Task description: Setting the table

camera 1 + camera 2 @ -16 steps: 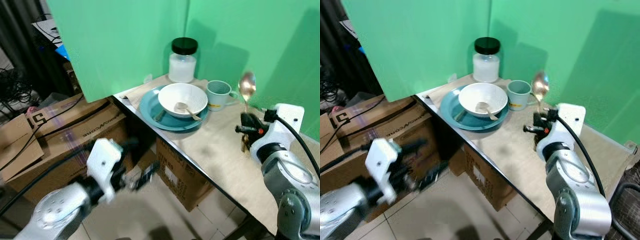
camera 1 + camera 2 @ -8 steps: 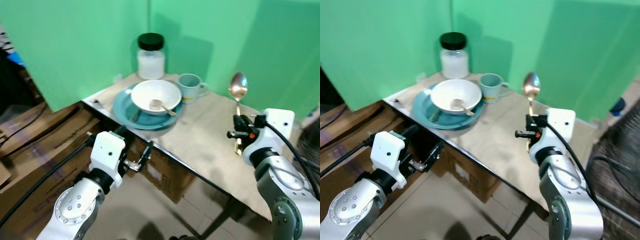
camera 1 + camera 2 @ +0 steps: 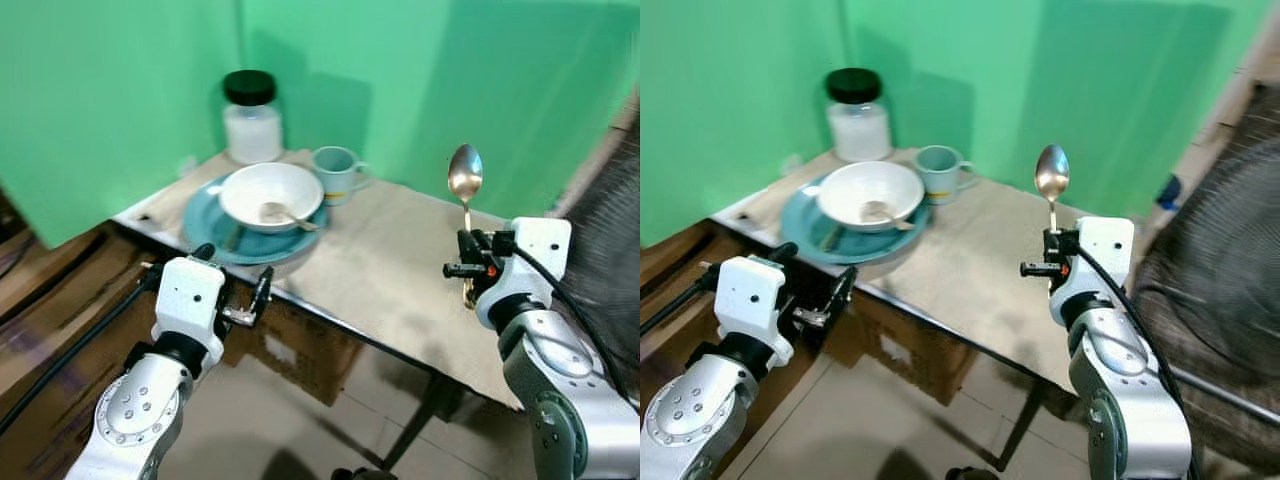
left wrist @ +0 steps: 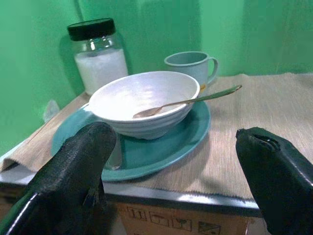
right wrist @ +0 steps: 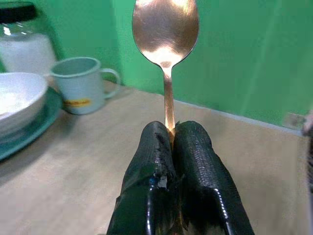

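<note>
Spoon (image 5: 165, 29) stands upright, its handle pinched between the closed fingers of the right gripper (image 5: 172, 134) above the table's (image 3: 400, 270) right part; the left gripper (image 4: 171, 147) hangs spread wide before the bowl (image 4: 144, 100) on the teal plate (image 4: 171, 147)

The lower handle of the copper spoon (image 5: 165, 29) is hidden between the pressed-together fingers (image 5: 146, 161) of the right hand (image 5: 171, 128). The jar (image 5: 22, 41) and white bowl (image 5: 17, 100) are cut off by the right wrist view's edge. In the left wrist view, the left hand's fingers (image 4: 73, 166) cover the near rim of the teal plate (image 4: 161, 147) and the surface (image 4: 254, 98) edge. The mug's (image 3: 335, 172) yellow marking is too small to read.
</note>
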### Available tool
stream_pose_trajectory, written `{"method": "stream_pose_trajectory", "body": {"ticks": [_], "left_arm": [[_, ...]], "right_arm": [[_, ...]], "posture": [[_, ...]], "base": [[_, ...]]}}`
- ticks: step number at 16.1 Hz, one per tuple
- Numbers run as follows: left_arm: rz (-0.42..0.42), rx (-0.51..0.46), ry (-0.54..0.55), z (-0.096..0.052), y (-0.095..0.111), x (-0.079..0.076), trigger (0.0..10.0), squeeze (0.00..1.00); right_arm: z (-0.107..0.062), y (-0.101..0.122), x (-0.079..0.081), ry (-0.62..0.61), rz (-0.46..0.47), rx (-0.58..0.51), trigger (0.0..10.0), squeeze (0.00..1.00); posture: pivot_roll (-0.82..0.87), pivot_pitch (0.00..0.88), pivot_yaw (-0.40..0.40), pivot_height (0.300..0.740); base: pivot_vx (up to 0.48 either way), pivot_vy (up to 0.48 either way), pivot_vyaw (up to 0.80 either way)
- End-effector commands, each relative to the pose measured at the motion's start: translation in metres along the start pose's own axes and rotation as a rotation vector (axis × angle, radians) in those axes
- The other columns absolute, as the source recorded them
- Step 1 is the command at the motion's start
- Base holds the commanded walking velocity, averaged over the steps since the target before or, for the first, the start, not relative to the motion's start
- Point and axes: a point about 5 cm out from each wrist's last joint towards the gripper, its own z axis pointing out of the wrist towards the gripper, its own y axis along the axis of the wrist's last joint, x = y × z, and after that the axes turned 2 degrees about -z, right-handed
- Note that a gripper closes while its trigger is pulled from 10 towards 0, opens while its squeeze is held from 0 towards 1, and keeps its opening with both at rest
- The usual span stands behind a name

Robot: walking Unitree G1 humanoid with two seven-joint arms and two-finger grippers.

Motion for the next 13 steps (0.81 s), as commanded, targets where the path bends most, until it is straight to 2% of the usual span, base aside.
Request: {"method": "stream_pose_trajectory", "body": {"ticks": [1,4,8,10,13], "left_arm": [[0.004,0.006,0.022,0.001,0.0,0.002,10.0,0.0],[0.005,0.006,0.043,0.001,0.0,0.006,10.0,0.0],[-0.004,-0.018,0.095,0.002,0.004,0.019,10.0,0.0],[-0.028,-0.02,0.1,0.004,0.005,0.019,10.0,0.0],[-0.004,-0.013,0.087,0.006,0.003,0.019,10.0,0.0]], "right_arm": [[0.002,0.002,-0.001,-0.013,-0.019,-0.01,10.0,0.0],[0.003,0.002,0.0,-0.016,-0.025,-0.007,10.0,0.0],[0.004,-0.003,-0.005,-0.066,-0.016,0.015,10.0,0.0],[0.005,-0.004,-0.005,-0.073,-0.02,0.018,10.0,0.0],[0.005,-0.003,-0.007,-0.081,-0.025,0.018,10.0,0.0]], "posture": [[0.06,0.0,-0.029,0.74],[0.06,0.0,-0.029,0.74],[0.06,0.0,-0.027,0.74],[0.06,0.0,-0.026,0.74],[0.06,0.0,-0.025,0.74]], "base": [[0.0,0.0,-0.8],[0.0,0.0,-0.8],[0.0,0.0,-0.8],[0.0,0.0,-0.8],[0.0,0.0,-0.8]]}}
